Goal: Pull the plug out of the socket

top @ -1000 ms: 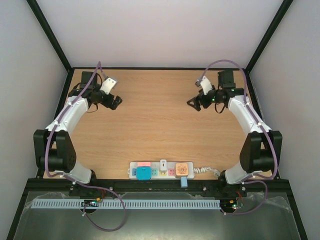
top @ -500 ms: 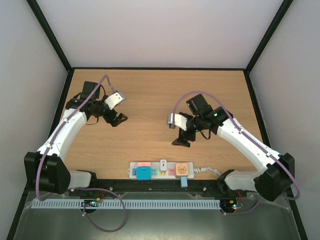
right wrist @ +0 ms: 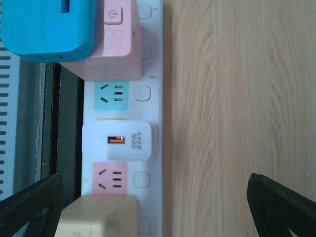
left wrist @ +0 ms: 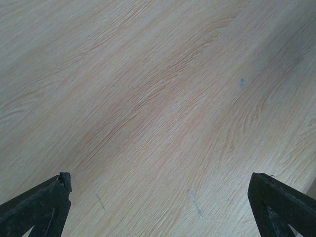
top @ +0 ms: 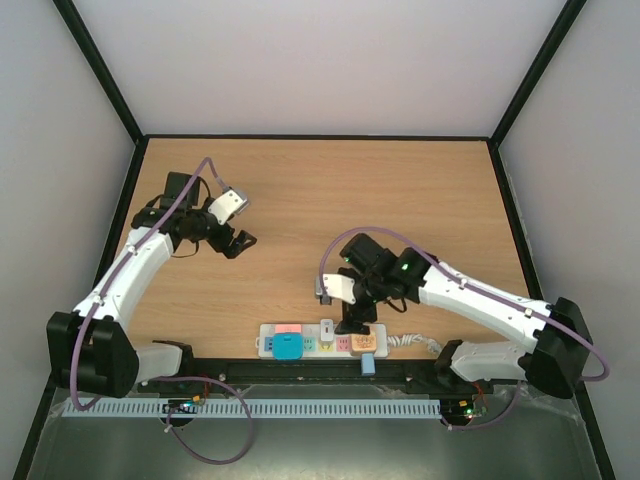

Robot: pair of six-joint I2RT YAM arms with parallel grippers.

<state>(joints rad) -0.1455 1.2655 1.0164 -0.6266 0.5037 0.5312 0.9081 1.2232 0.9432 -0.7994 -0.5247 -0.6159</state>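
The socket [top: 318,343], a long white power strip with pastel outlets, lies at the table's near edge. Plugged into it are a blue plug [top: 288,347], a pink block [top: 289,329], a white USB charger [top: 326,330] and a beige plug [top: 363,339]. My right gripper [top: 353,322] hovers open just above the strip's middle. In the right wrist view the strip [right wrist: 154,98] runs up the left, with the white charger [right wrist: 118,140], beige plug [right wrist: 96,217], pink block [right wrist: 116,44] and blue plug [right wrist: 47,27]; the gripper [right wrist: 155,178] holds nothing. My left gripper [top: 237,242] hangs open over bare wood, back left.
A black frame rail [top: 320,368] runs right in front of the strip at the near edge. The strip's short white cord [top: 410,342] trails to the right. The left wrist view shows only wood grain between the fingers [left wrist: 37,205].
My right arm has swung from the back right across the table to hover over the power strip. The left gripper has shifted slightly towards the middle. Both stayed open.
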